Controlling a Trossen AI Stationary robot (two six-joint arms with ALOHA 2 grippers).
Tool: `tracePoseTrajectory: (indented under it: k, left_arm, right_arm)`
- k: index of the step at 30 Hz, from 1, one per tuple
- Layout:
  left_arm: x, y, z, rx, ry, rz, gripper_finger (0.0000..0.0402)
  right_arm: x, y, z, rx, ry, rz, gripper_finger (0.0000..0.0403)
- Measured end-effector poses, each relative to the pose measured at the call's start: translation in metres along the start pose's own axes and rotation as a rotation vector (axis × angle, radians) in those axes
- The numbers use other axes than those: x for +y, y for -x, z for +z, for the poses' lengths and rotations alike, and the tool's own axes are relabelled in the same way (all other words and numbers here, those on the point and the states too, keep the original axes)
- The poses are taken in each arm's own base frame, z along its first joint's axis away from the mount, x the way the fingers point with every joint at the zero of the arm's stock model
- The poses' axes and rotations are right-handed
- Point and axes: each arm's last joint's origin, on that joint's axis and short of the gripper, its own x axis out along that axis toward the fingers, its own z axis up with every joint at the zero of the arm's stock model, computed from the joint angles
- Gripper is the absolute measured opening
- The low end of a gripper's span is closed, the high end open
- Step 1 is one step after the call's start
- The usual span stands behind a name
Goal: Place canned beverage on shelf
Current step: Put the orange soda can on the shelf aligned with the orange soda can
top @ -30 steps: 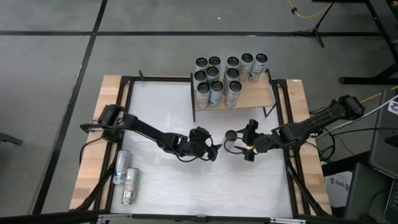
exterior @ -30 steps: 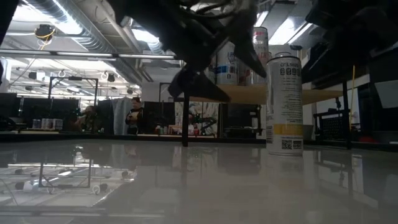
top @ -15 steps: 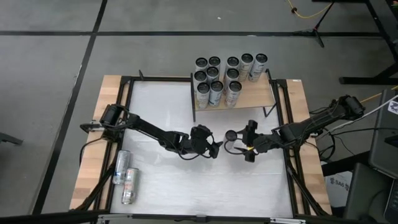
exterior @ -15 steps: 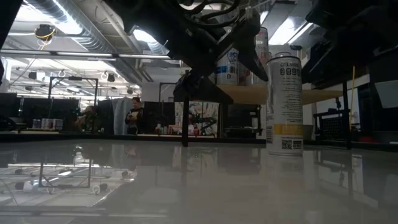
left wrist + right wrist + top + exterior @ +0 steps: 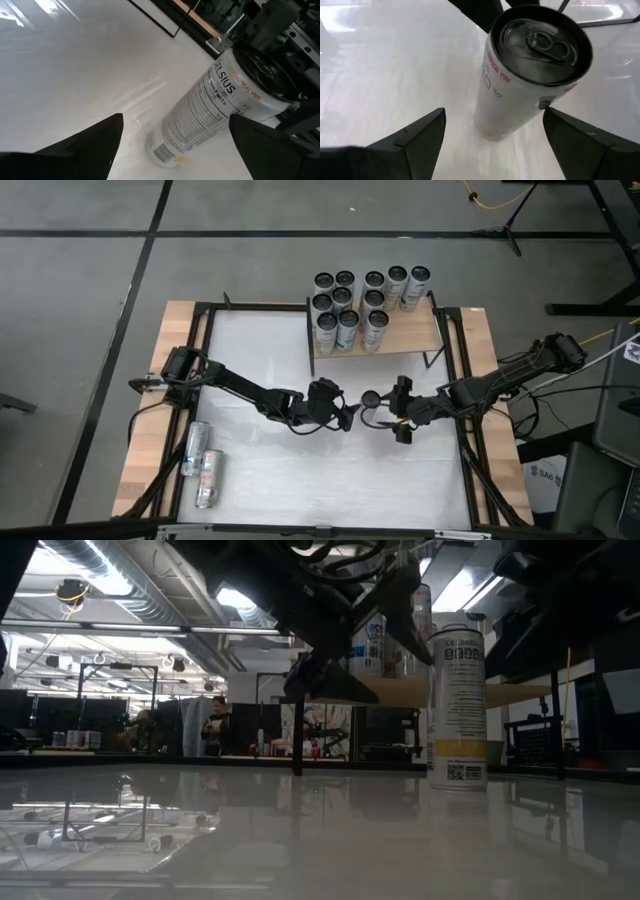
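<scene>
Your left pincer (image 5: 349, 420) has crept toward the can (image 5: 371, 398) mid-bench; both pincers, right (image 5: 385, 418) included, stand apart around it. Eleven cans fill the shelf (image 5: 425, 330); this one waits.

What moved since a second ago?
The left gripper slid a little toward the upright can in the middle of the table. The right gripper crept slightly nearer it too, its fingers either side without clearly gripping. The can stayed standing; the cans on the shelf and the two lying cans stayed put.
</scene>
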Motion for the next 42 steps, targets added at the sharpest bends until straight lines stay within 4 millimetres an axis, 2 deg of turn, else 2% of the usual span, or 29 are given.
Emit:
tracePoseTrajectory:
  k: [11,16,19,26,32,42]
  left_arm:
    - [0.011,-0.009,0.012,-0.043,0.017,0.053,0.0365]
    - [0.014,-0.012,0.016,-0.061,-0.057,0.076,0.0365]
    - [0.015,-0.012,0.014,-0.032,-0.080,0.073,0.0365]
    - [0.011,-0.002,-0.005,0.088,-0.123,0.065,0.0365]
    - [0.003,0.006,-0.013,0.096,-0.092,0.041,0.0365]
    - [0.001,0.007,-0.012,0.055,-0.038,0.052,0.0365]
  right_arm:
    - [0.003,0.000,0.002,-0.004,-0.004,0.093,0.0321]
    - [0.005,0.000,0.001,0.019,0.044,0.150,0.0321]
    - [0.004,0.000,-0.003,0.055,0.056,0.137,0.0321]
    - [-0.003,0.002,-0.014,0.156,0.043,0.012,0.0321]
    - [-0.006,0.001,-0.011,0.093,0.039,-0.099,0.0321]
    - [-0.002,0.001,0.001,-0.022,-0.004,-0.054,0.0321]
